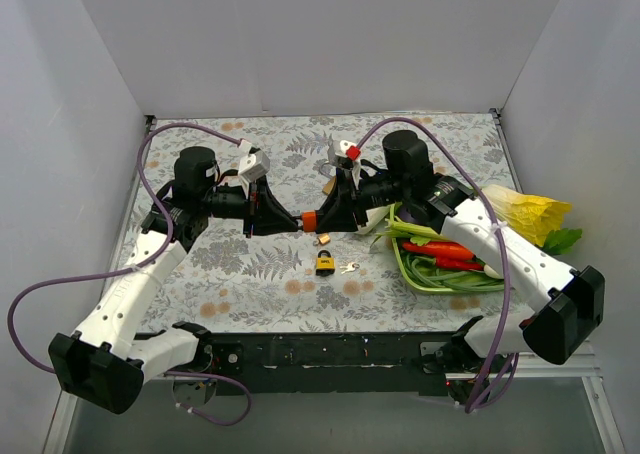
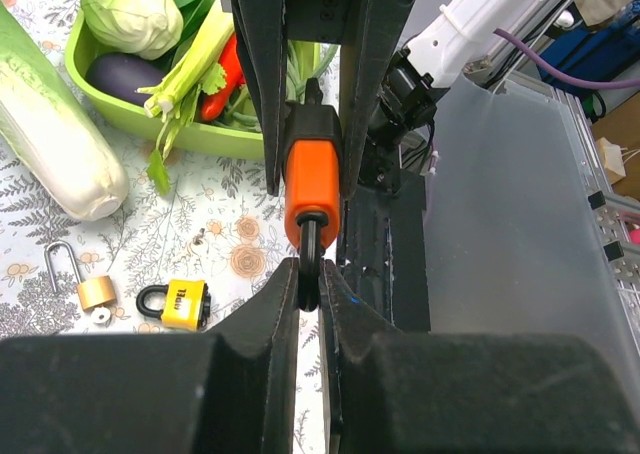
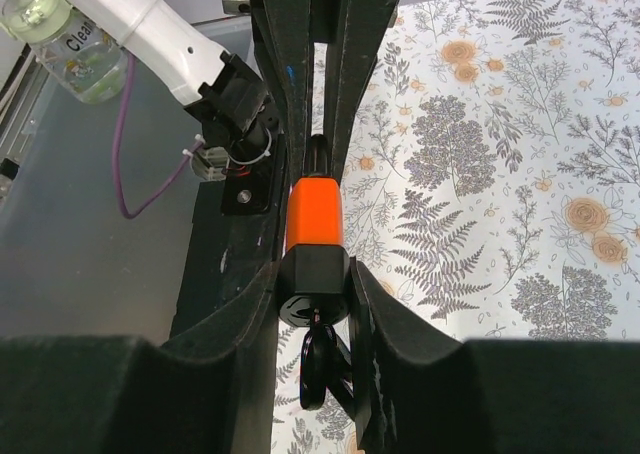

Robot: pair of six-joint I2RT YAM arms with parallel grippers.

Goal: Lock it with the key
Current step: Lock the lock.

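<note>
Left gripper (image 2: pixel 308 279): pressed together on the black shackle (image 2: pixel 311 236) of the orange lock (image 2: pixel 313 179). Right gripper (image 3: pixel 317 274): part spread, clamping the lock's body from both sides. The lock hangs between the two above the middle of the table (image 1: pixel 250 284) (not touching it). A black key (image 3: pixel 318 369) hangs below the body's black end. A yellow lock (image 2: pixel 183 305) and a brass lock (image 2: pixel 97 292) lie below, toward the near edge. A green tray (image 2: pixel 140 129) sits by the right edge.
</note>
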